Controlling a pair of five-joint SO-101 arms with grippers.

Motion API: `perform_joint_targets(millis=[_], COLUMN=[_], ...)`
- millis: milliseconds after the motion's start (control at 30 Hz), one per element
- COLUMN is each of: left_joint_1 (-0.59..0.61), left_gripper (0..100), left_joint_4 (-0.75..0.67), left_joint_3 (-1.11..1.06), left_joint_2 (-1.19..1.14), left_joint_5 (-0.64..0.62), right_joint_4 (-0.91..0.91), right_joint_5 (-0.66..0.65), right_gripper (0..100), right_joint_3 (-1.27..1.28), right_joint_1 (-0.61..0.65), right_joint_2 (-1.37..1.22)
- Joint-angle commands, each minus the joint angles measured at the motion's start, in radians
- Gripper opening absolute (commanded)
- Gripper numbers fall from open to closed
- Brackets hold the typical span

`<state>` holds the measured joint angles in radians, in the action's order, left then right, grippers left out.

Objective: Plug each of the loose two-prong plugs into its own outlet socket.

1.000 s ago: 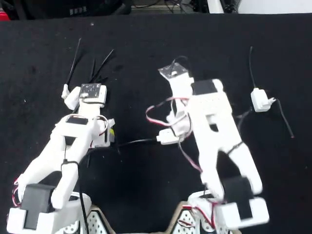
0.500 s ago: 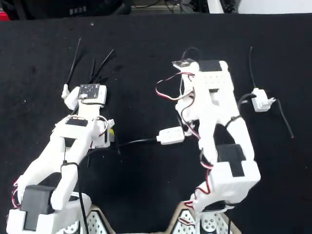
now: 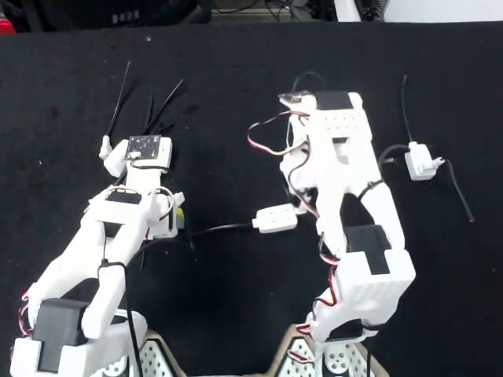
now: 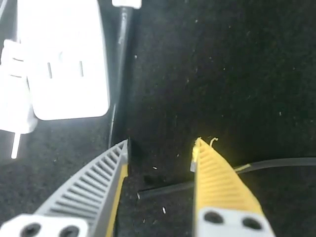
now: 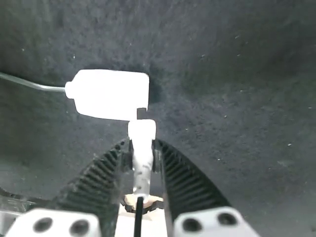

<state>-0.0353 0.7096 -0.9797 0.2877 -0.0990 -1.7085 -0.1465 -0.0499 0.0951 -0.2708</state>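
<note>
Got the right pincer clamped on a plug, tip right at the socket. Got the left pincer spread apart over the surface, beside a second socket and loose plug.

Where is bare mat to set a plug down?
Bare mat: along the far edge beyond both arms, and in front between the arm bases, below the black cable. Crowded: around the left gripper with its outlet block and plug, and beside the right arm by the white adapter.
</note>
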Motion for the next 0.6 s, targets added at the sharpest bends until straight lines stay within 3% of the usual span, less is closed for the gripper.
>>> perform_joint_targets(millis=[0, 567], left_joint_1=[0.004, 0.004], left_gripper=[21, 21], left_joint_4=[-0.021, -0.023], left_joint_3=[-0.002, -0.002], left_joint_2=[0.018, 0.018], left_joint_5=[-0.014, -0.014], right_joint_4=[-0.018, 0.038], right_joint_5=[0.018, 0.089], right_gripper=[1.0, 1.0], right_joint_3=[-0.048, -0.054], right_joint_1=[0.038, 0.046], right_joint_2=[-0.016, -0.127])
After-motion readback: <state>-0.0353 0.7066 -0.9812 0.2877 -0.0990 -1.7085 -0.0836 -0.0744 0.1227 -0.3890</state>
